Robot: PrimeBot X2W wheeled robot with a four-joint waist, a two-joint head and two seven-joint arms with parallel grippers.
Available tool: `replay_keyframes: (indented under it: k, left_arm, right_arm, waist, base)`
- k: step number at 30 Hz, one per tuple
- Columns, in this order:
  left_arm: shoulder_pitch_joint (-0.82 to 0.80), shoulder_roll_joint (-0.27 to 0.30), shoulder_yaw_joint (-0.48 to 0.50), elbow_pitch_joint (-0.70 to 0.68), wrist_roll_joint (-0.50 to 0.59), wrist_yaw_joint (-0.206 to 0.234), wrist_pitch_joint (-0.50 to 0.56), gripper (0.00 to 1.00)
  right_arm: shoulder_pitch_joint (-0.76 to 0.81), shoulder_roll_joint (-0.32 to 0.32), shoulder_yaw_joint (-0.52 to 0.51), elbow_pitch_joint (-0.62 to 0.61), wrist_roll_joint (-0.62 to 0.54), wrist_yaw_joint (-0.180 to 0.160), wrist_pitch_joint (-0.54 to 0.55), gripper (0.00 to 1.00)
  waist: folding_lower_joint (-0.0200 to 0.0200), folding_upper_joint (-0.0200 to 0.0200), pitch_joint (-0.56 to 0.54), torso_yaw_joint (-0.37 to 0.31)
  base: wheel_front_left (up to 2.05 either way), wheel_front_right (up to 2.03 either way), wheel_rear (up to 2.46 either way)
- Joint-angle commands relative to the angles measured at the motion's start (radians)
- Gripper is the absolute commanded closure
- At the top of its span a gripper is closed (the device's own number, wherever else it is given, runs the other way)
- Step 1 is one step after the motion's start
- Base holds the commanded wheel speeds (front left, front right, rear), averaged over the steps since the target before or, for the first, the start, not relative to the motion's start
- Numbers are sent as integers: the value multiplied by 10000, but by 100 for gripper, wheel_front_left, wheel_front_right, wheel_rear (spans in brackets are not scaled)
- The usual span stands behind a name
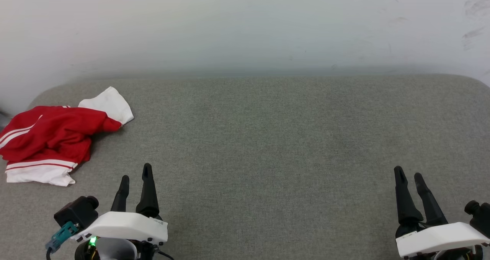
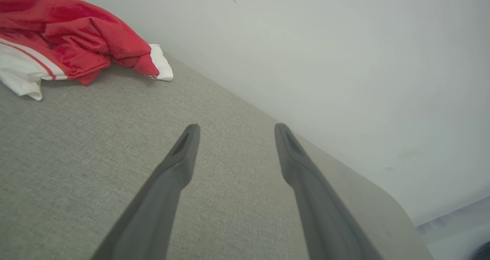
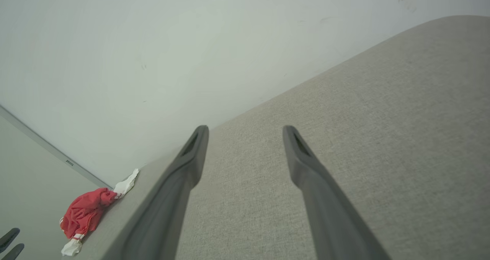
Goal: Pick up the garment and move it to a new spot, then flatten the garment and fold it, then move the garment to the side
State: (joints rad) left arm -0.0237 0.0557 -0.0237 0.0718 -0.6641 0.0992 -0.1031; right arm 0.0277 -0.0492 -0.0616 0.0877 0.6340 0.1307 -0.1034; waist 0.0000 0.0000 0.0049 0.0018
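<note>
Left pincer (image 1: 136, 172) and right pincer (image 1: 407, 172) gape; garment (image 1: 49, 137) lies crumpled on grey surface (image 1: 268, 137).

Grey woven pad (image 1: 268, 145): wide, flat, rounded far corners, fine even weave. Far edge meets white wall (image 1: 245, 26). Wall plain, with dark scuffs (image 1: 474, 7) at upper right in head view and fainter specks elsewhere. Left wrist view: pale floor (image 2: 455, 229) beyond pad's rounded corner; dark rounded object (image 2: 485, 252) at frame corner, too cropped to identify. Right wrist view: thin grey strip (image 3: 49, 149) running along wall's foot.
</note>
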Motion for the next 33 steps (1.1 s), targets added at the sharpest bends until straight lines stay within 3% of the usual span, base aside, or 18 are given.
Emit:
replay_keyframes:
  k: [1,22,33]
  left_arm:
    - [17,114,-52,-158,283,74,-100,0]
    - [150,548,-986,-344,2585,674,-662,0]
    - [284,559,-1201,-469,3517,770,-924,0]
  right_arm:
    - [30,-17,16,-187,-287,0,-79,0]
    - [303,-16,179,-605,-2869,0,-665,0]
    - [476,-17,239,-766,-3951,0,-925,0]
  waist:
    - [0,0,-5,-1]
    - [0,0,-34,14]
    - [0,0,-45,43]
  base:
    - [0,0,0]
    - [0,0,0]
    - [0,0,0]
